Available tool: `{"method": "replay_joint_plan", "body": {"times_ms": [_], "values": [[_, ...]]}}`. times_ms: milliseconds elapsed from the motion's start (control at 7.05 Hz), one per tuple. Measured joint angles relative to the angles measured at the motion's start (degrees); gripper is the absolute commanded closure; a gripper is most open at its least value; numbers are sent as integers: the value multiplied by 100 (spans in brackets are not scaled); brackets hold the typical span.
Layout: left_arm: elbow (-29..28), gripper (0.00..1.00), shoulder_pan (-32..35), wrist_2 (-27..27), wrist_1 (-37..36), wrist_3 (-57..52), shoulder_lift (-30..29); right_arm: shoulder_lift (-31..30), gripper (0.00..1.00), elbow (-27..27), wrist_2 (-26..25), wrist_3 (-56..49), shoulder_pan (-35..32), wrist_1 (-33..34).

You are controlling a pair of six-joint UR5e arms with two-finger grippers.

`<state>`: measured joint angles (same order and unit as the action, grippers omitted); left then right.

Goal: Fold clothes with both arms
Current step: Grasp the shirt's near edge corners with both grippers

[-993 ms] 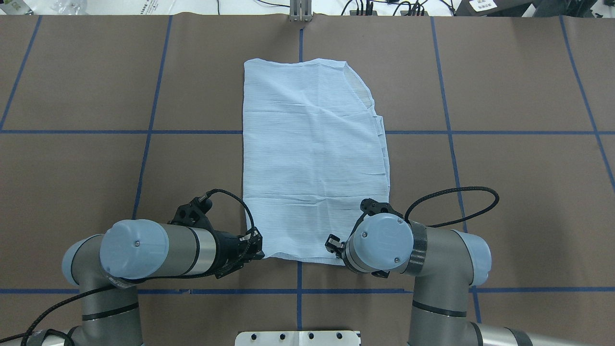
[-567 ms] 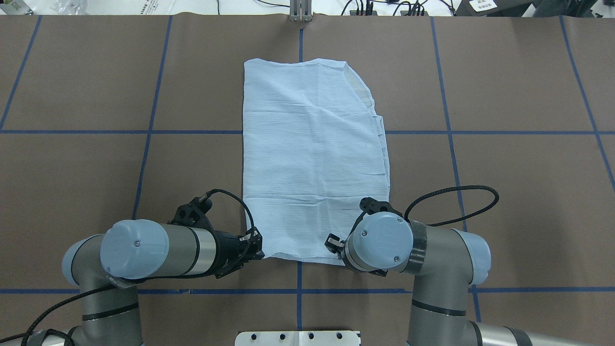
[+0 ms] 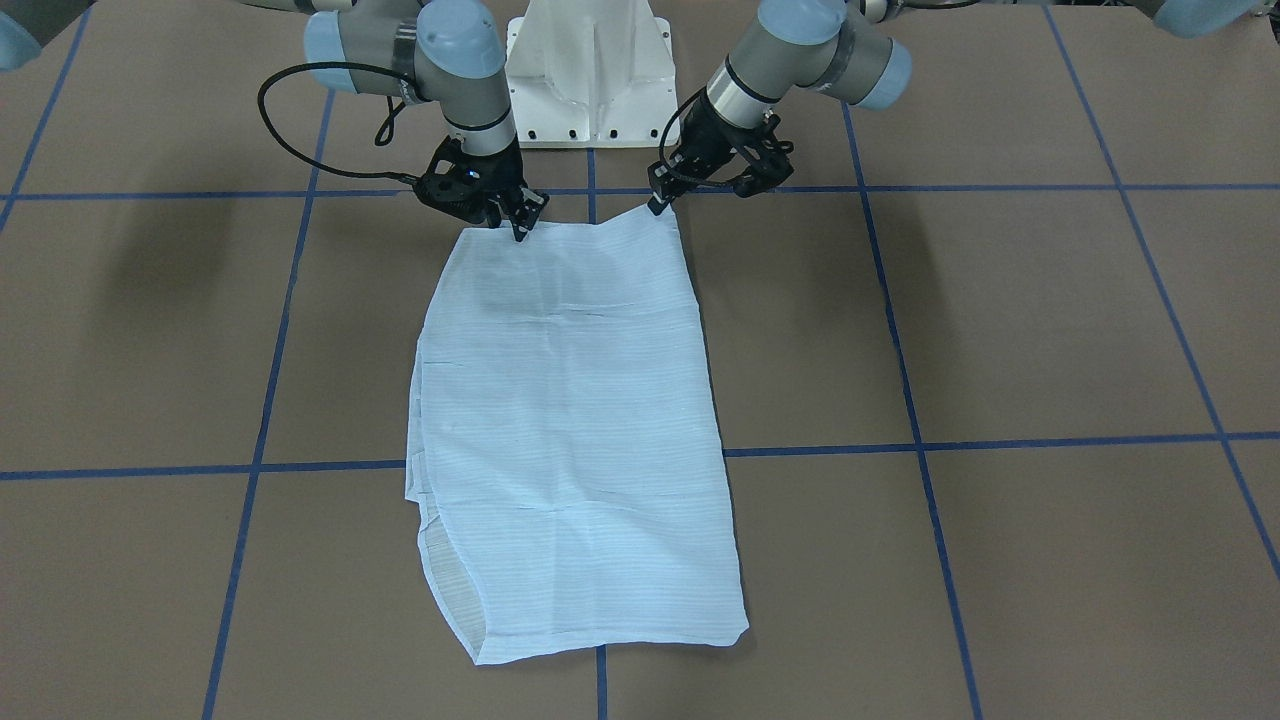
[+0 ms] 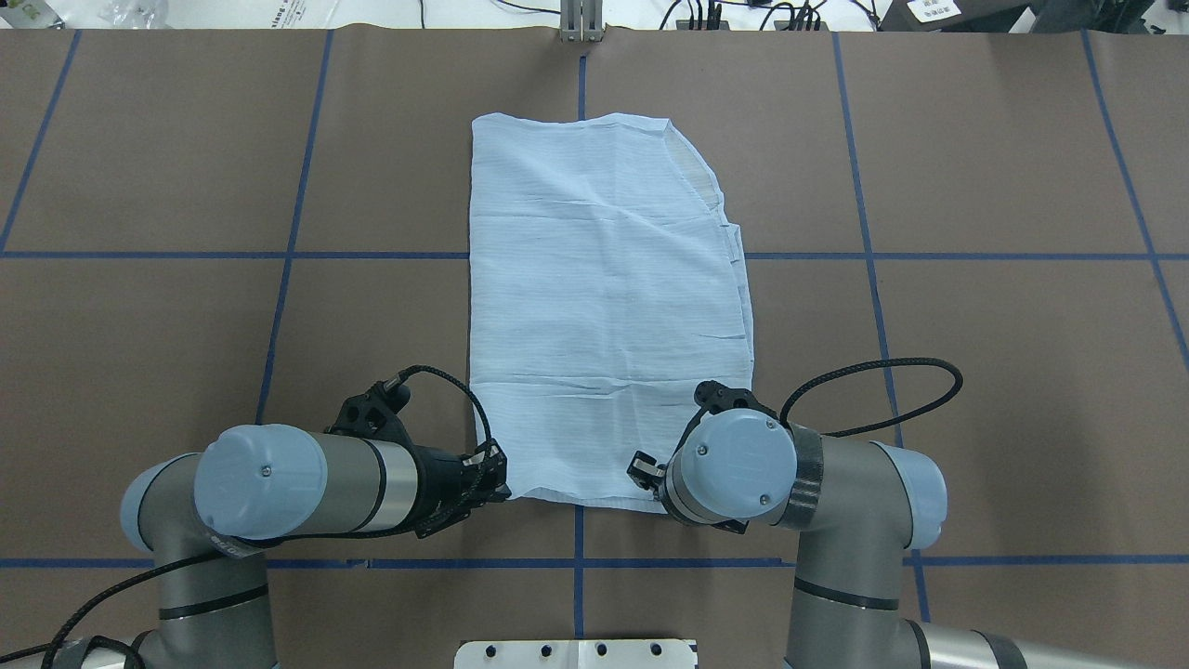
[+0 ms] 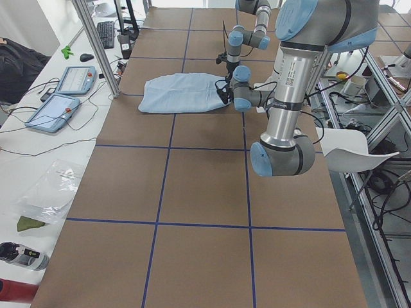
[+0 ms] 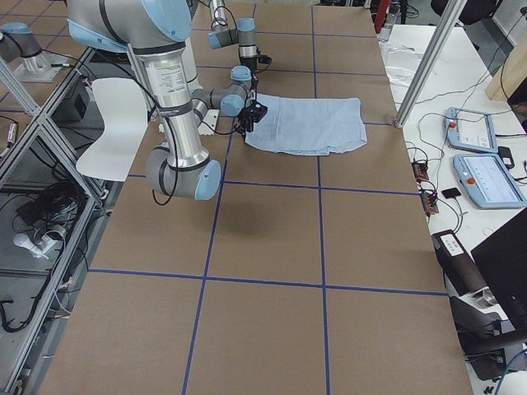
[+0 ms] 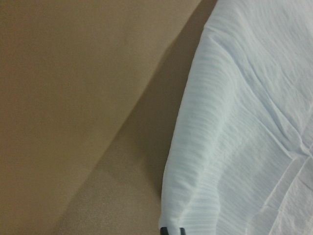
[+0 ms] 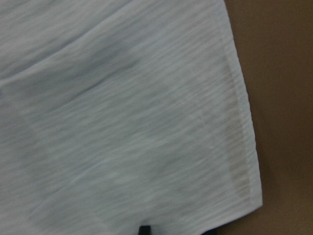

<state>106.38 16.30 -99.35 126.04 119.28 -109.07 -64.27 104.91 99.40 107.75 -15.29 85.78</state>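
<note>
The shirt (image 3: 565,420) is lying flat on the table (image 3: 1000,330), with the left gripper (image 3: 656,206) and right gripper (image 3: 520,231) touching its corners (robot's side). In the left wrist view, the jaws are seemingly pinching the edge, nearly closed. The right wrist view is showing that gripper's jaws partly open.

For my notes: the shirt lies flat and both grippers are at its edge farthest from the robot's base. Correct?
No. The shirt lies flat, but the left gripper and right gripper are at its edge nearest the base; the overhead exterior view shows it.
</note>
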Motion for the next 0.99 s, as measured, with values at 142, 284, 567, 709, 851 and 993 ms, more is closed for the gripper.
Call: {"method": "replay_joint_plan", "body": {"times_ms": [142, 284, 567, 709, 851, 993], "values": [[2, 100, -2, 2, 0, -1, 0, 1, 72, -3, 2, 5, 0, 2], [4, 100, -2, 2, 0, -1, 0, 4, 85, -4, 5, 8, 0, 8], [1, 100, -1, 3, 0, -1, 0, 9, 100, 7, 12, 7, -7, 27], [-2, 100, -2, 3, 0, -1, -2, 13, 100, 28, 18, 9, -14, 37], [-1, 100, -3, 1, 0, -1, -8, 19, 100, 65, 17, 26, -24, 48], [12, 100, -2, -3, 0, -1, -13, 22, 100, 113, 14, 43, -35, 56]]}}
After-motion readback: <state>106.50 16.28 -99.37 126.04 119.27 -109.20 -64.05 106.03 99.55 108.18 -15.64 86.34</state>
